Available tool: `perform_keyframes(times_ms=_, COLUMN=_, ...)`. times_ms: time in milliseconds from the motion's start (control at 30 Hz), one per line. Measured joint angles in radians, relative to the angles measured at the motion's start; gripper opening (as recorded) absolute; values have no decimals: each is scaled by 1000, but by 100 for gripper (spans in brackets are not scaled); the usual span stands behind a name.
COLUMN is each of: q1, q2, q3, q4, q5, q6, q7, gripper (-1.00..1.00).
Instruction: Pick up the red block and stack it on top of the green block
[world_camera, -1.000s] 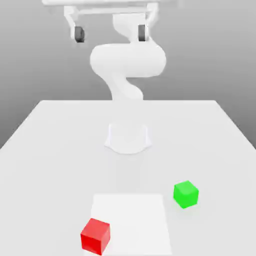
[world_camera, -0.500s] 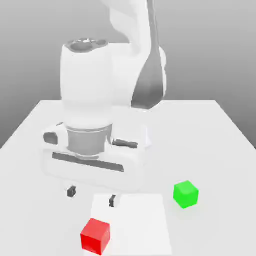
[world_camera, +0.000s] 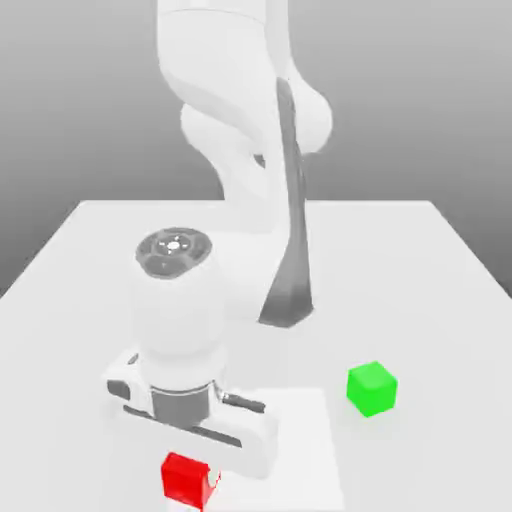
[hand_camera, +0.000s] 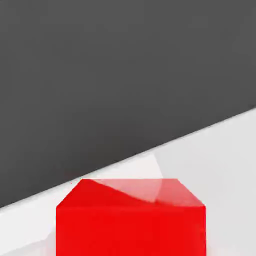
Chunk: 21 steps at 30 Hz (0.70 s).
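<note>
Smooth, pale tabletop (world_camera: 410, 300); claw (world_camera: 191, 474) closed on matte red cube (world_camera: 183, 483); green cube (world_camera: 372, 389) apart.

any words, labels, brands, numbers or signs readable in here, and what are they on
None: no readable text, brand, number or sign anywhere. The red block, the green block, the robot arm and the table carry no lettering that can be made out.
</note>
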Motion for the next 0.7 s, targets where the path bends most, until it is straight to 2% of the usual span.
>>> perform_keyframes(times_ms=100, q1=6, q2=-103, q3=2, q4=-21, q5=-6, q6=-83, q7=1, gripper=-100)
perform_keyframes(times_ms=200, q1=68, q2=-212, q3=86, q4=-108, q5=9, q6=-102, q7=-73, gripper=-100)
perform_keyframes(times_ms=333, q1=274, q2=-356, q3=183, q4=-243, q5=49, q6=-111, q7=-202, gripper=-100)
perform_keyframes(times_ms=467, q1=383, q2=-488, q3=238, q4=-374, q5=73, q6=-111, q7=-317, gripper=-100)
perform_keyframes(times_ms=567, q1=393, q2=-437, q3=259, q4=-397, q5=42, q6=-38, q7=-314, gripper=-100)
perform_keyframes(times_ms=700, q1=382, q2=-300, q3=251, q4=-395, q5=-53, q6=94, q7=-250, gripper=-100)
